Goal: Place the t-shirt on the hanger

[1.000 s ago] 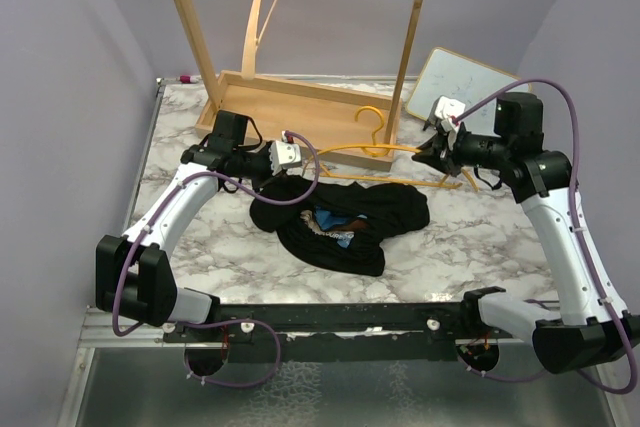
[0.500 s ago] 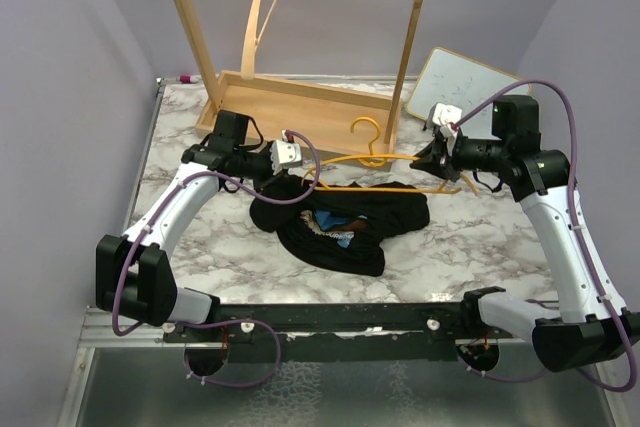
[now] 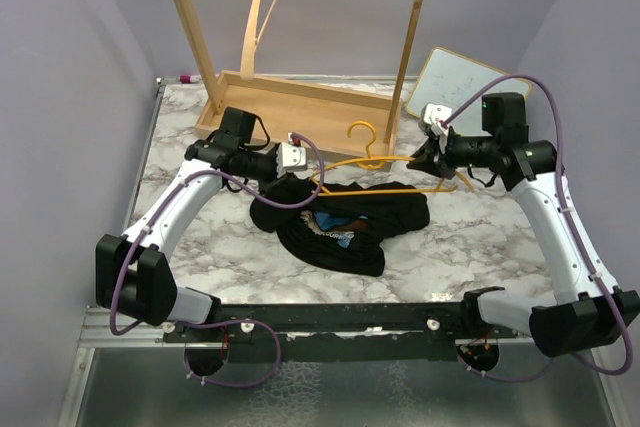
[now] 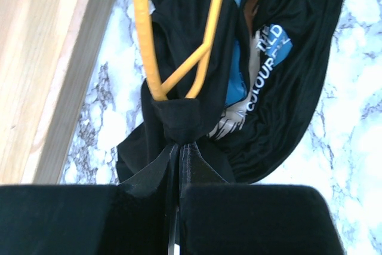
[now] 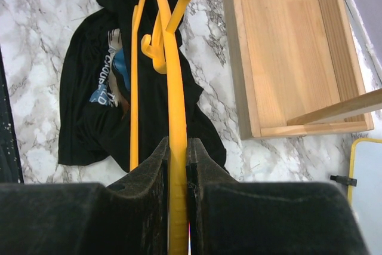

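The black t-shirt [image 3: 345, 222] lies crumpled on the marble table, its blue and white print showing. My left gripper [image 3: 300, 180] is shut on a fold of the t-shirt's cloth [image 4: 179, 120], and the left end of the yellow hanger [image 4: 156, 58] goes into that fold. My right gripper [image 3: 418, 161] is shut on the hanger's right arm [image 5: 176, 147] and holds the hanger [image 3: 375, 161] above the shirt, hook [image 3: 366, 132] pointing to the back. The shirt also shows in the right wrist view [image 5: 95, 88].
A wooden rack with a tray base [image 3: 290, 112] stands at the back, a pale wooden hanger [image 3: 262, 7] hanging from it. A small whiteboard [image 3: 455, 82] leans at the back right, close behind my right gripper. Purple walls close both sides.
My right gripper has lowered the hanger slightly, and its left end still reaches the cloth held by my left gripper. The left gripper has risen slightly with the cloth.
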Robot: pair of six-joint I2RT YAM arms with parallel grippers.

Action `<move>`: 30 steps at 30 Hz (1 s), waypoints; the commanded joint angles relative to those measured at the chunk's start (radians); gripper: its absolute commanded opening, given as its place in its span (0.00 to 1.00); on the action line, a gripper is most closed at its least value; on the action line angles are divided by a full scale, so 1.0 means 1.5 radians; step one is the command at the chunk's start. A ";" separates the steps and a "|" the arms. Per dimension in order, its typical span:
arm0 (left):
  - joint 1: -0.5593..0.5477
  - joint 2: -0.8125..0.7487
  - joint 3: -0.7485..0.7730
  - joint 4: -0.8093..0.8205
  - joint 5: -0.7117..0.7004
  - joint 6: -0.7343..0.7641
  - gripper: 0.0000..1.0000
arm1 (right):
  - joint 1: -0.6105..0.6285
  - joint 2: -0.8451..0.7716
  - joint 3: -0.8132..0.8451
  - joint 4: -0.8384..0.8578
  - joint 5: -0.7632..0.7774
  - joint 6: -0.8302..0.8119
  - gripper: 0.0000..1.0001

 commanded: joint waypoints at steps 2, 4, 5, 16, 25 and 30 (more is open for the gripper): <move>-0.019 0.000 0.010 -0.066 0.047 0.048 0.00 | -0.002 0.012 0.027 0.022 -0.009 -0.040 0.01; -0.023 -0.001 0.004 -0.077 0.045 0.062 0.00 | -0.002 0.010 0.034 0.017 -0.008 -0.056 0.01; -0.024 -0.001 0.001 -0.084 0.045 0.072 0.00 | -0.002 0.009 0.036 0.016 -0.005 -0.062 0.01; -0.025 0.013 0.010 -0.091 0.045 0.097 0.00 | -0.002 0.018 0.038 0.001 -0.018 -0.101 0.01; -0.025 0.024 0.028 -0.068 0.055 0.054 0.00 | -0.002 0.007 -0.011 0.026 -0.024 -0.124 0.01; -0.025 0.032 0.056 -0.083 0.073 0.038 0.00 | -0.002 -0.008 -0.054 0.096 -0.010 -0.127 0.01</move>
